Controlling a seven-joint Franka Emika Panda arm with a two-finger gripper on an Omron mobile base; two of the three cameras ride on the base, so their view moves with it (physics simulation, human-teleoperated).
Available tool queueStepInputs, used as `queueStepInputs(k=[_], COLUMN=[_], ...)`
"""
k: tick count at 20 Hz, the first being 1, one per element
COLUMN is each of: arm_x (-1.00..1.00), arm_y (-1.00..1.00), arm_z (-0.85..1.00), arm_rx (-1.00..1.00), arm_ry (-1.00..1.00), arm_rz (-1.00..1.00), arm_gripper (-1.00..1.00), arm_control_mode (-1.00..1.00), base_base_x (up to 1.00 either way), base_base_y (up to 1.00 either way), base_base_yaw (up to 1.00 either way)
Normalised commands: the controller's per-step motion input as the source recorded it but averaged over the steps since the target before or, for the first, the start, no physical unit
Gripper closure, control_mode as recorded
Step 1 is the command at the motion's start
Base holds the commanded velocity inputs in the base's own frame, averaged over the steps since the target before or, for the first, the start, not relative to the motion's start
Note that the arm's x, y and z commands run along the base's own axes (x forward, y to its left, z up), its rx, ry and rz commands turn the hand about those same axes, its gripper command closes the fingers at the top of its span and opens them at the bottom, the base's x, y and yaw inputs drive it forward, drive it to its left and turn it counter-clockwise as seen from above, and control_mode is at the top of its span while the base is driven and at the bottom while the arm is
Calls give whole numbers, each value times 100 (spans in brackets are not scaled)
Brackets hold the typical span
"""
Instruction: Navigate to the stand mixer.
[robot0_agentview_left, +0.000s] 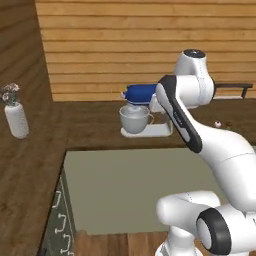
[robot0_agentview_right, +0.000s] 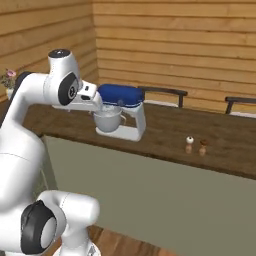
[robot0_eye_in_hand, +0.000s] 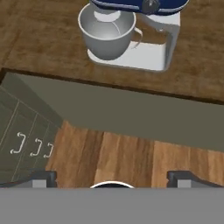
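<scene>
A rendered home kitchen: a dark wooden worktop (robot0_agentview_right: 165, 132) carries a stand mixer (robot0_agentview_right: 119, 112), with small salt and pepper shakers (robot0_agentview_right: 195, 145) to its right. Behind the mixer run horizontal plank walls (robot0_agentview_left: 125, 45); below the worktop sit grey-green cabinet drawers (robot0_eye_in_hand: 26, 131) with metal handles, over wood flooring (robot0_eye_in_hand: 131, 157).

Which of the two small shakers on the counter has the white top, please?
The left shaker, nearer the stand mixer; the right shaker is brown all over.
</scene>
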Motion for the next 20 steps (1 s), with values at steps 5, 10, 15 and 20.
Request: queueStepInputs(k=[5, 10, 15, 20], arm_x=[0, 0, 0, 0], arm_y=[0, 0, 0, 0], arm_z=[0, 0, 0, 0], arm_rx=[0, 0, 0, 0], arm_ry=[0, 0, 0, 0], arm_rz=[0, 0, 0, 0], arm_gripper=[-100, -100, -100, -100], arm_control_mode=[100, 100, 100, 100], base_base_x=[100, 95, 70, 87], base_base_y=[69, 14, -29, -5], base_base_yaw=[-41, -33, -8, 1])
